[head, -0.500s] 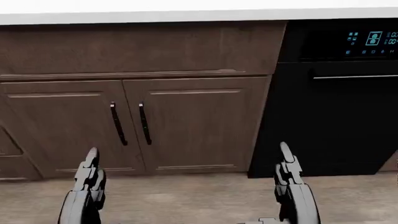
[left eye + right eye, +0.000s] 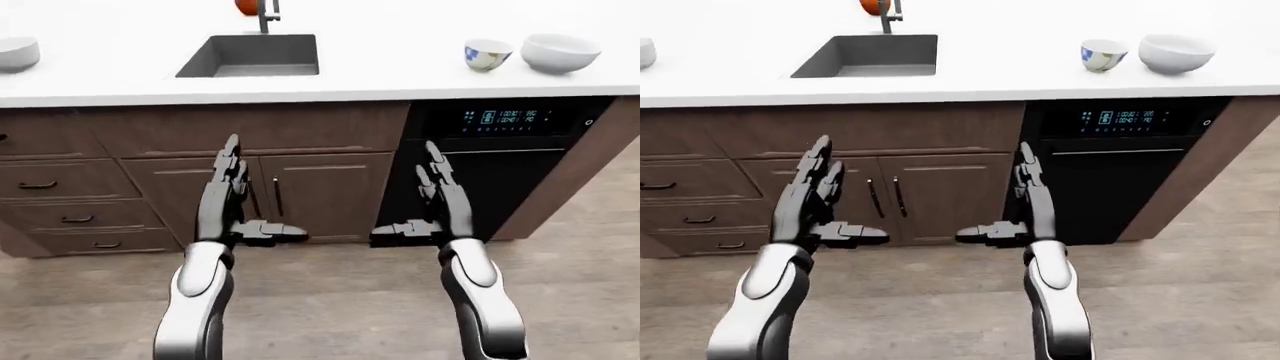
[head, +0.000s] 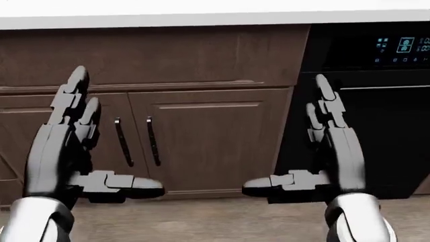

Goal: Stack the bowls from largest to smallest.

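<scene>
Three bowls stand on the white counter. A large white bowl sits at the top right of the left-eye view, with a small patterned bowl just left of it. Another white bowl shows at the far left edge. My left hand and right hand are raised below the counter, before the cabinet doors. Both are open and hold nothing, with fingers pointing up and thumbs turned inward. They are well short of every bowl.
A grey sink with a faucet is set into the counter at top centre, an orange thing behind it. Brown cabinet doors and drawers lie below. A black oven stands at right, wood floor beneath.
Both hands have risen in the head view, from its bottom edge up to the level of the cabinet doors. The thumbs now show, spread inward.
</scene>
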### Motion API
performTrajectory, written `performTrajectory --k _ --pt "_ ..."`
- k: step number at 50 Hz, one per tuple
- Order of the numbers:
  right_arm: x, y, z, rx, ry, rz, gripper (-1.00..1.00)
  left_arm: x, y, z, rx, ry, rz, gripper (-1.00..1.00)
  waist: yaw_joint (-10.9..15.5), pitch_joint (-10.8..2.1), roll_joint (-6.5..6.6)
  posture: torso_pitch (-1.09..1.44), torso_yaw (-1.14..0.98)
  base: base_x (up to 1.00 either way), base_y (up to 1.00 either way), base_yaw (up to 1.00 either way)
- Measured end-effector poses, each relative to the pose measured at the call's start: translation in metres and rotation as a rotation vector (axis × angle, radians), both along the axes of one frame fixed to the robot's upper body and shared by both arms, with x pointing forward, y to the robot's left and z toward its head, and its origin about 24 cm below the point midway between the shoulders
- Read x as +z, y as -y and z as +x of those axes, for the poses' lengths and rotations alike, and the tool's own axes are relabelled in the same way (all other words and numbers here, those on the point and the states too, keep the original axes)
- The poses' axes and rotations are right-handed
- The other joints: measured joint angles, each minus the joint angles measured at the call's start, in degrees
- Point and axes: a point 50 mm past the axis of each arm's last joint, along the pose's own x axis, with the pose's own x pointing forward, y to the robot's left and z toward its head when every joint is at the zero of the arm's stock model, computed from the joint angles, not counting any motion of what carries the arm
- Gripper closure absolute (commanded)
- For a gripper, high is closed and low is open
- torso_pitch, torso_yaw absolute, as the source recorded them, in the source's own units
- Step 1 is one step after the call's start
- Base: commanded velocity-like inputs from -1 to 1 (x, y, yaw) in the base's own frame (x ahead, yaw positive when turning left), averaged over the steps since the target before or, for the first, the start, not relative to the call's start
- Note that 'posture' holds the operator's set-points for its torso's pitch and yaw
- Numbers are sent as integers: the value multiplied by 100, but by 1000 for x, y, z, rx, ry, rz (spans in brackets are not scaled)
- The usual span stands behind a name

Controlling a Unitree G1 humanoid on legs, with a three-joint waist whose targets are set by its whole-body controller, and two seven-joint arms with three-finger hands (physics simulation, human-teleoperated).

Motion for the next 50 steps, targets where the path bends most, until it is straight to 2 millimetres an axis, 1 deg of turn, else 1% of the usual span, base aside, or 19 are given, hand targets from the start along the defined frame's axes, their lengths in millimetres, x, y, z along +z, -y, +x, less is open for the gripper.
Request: performTrajectory --k 4,6,7,9,17,19,22,24,26,31,33,34,36,38,39,41,42,46,50 --pt "16 0 2 23 34 23 -100 12 -6 -1 16 -5 2 -100 -5 9 -14 0 0 0 25 0" --pt "16 -1 4 27 18 17 -100 14 -8 -1 19 -18 -1 -100 -36 151 -187 0 0 0 100 0" --pt "16 0 4 25 7 16 -100 15 -8 -2 17 -23 0 -100 -56 159 -291 0 0 0 100 0" --pt "19 -1 6 25 1 18 -100 19 -8 -3 14 -23 5 -100 -77 124 -354 0 0 0 100 0" --pt "43 -7 5 61 61 20 -100 38 -8 -7 -5 14 9 -100 -156 224 52 0 0 0 100 0" --pt "46 -7 5 66 67 19 -100 42 -10 -7 -3 21 9 -100 -161 207 213 0 0 0 100 0" --pt "50 -9 5 81 90 18 -100 41 -13 -8 11 27 11 -100 -134 112 575 0 0 0 100 0" --pt "44 -15 6 114 61 28 -100 32 -20 -6 43 -15 9 -100 -39 202 501 0 0 0 100 0" --pt "39 -17 8 130 32 34 -100 28 -22 -6 60 -38 5 -100 -14 219 464 0 0 0 100 0" --pt "50 -12 6 118 72 30 -100 36 -19 -8 38 10 -1 -100 6 330 18 0 0 0 100 0" --pt "57 -11 5 113 105 23 -100 39 -18 -9 32 32 -11 -100 -87 279 -183 0 0 0 100 0" --pt "55 -10 5 107 102 21 -100 35 -17 -10 26 25 -19 -100 -131 287 -198 0 0 0 100 0" --pt "49 -8 5 99 70 22 -100 26 -19 -9 21 -13 -28 -100 -139 178 -241 0 0 0 100 0" --pt "50 -10 6 104 63 28 -100 30 -24 -10 37 -8 -37 -100 -149 124 -245 0 0 0 50 50" --pt "52 -7 6 96 73 30 -100 37 -24 -10 34 22 -38 -100 -93 193 -71 0 0 0 0 100" --pt "61 -8 5 94 108 40 -100 51 -26 -15 39 91 -30 -100 20 324 402 0 0 0 0 100" --pt "61 -11 5 105 111 52 -100 53 -29 -15 51 98 -26 -100 133 370 419 0 0 0 0 100" --pt "45 -25 8 178 17 58 -100 44 -36 -15 102 39 -33 -100 439 179 265 0 0 0 0 100" --pt "55 -21 6 171 53 64 -100 51 -33 -17 77 70 -31 -100 416 257 26 0 0 0 0 100"
